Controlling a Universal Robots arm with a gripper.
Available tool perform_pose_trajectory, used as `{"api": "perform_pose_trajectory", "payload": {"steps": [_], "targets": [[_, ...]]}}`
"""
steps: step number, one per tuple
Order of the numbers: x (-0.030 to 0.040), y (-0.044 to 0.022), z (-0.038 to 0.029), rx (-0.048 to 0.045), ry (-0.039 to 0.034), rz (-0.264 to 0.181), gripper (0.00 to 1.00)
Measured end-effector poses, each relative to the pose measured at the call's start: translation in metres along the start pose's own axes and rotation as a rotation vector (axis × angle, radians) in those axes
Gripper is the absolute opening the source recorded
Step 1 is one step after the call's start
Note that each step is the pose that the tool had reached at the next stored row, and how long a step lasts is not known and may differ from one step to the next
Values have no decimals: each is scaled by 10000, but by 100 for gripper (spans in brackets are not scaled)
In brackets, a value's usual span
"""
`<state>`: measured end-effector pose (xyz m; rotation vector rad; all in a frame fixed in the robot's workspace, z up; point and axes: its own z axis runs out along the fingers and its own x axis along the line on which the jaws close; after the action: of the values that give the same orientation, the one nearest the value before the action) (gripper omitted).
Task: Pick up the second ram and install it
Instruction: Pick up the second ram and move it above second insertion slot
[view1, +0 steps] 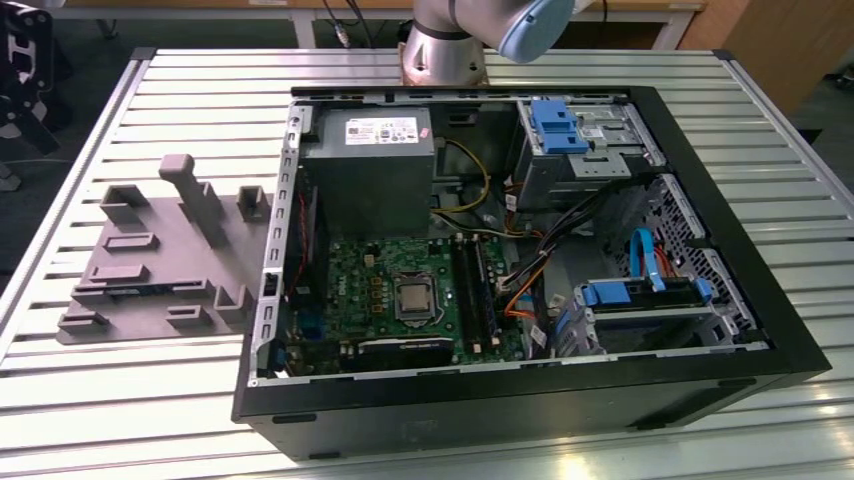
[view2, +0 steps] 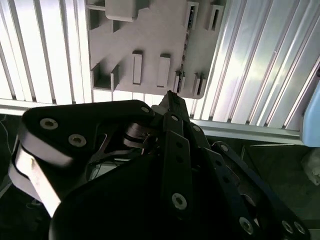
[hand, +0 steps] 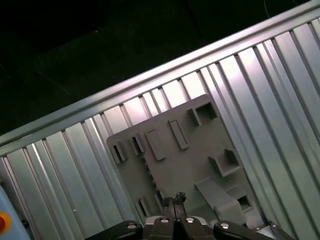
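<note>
Hovering my claw (hand: 176, 199) above the grey holder (view1: 163, 266), tips pinched together, nothing between them. I see the ram stick (view2: 183, 60) on edge in that holder, beside the open computer case (view1: 534, 392)

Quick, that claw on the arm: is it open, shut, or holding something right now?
End effector: closed, fingertips together, nothing visible between them, hovering above the gray fixture tray.

Closed claw (view2: 170, 96), grey fixture tray (view2: 150, 37), slatted table (view2: 45, 50)
</note>
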<state>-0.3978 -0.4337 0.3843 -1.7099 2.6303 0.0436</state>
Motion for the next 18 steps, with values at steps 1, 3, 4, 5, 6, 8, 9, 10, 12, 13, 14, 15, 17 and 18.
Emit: {"api": "perform_pose_trajectory", "payload": {"steps": [1,3,4,5,6,8,9,10,12,13,14,15,17,18], "targets": [[0,0,0,-2,3,-122,11],[1,1,0,-6,8,-367,11],[1,2,0,-9,10,-491,11],[1,3,0,-11,13,-614,11],[2,4,0,-13,15,-749,11],[2,5,0,-18,21,-988,11],[2,5,0,-19,22,-1082,11],[2,5,1,-20,23,-1137,11],[2,5,0,-21,25,-1178,11],[2,5,1,-22,24,-1181,11],[2,5,0,-22,24,-1184,11],[2,5,1,-21,24,-1186,11],[2,5,0,-22,25,-1187,11],[2,5,1,-21,24,-1194,11]]}}
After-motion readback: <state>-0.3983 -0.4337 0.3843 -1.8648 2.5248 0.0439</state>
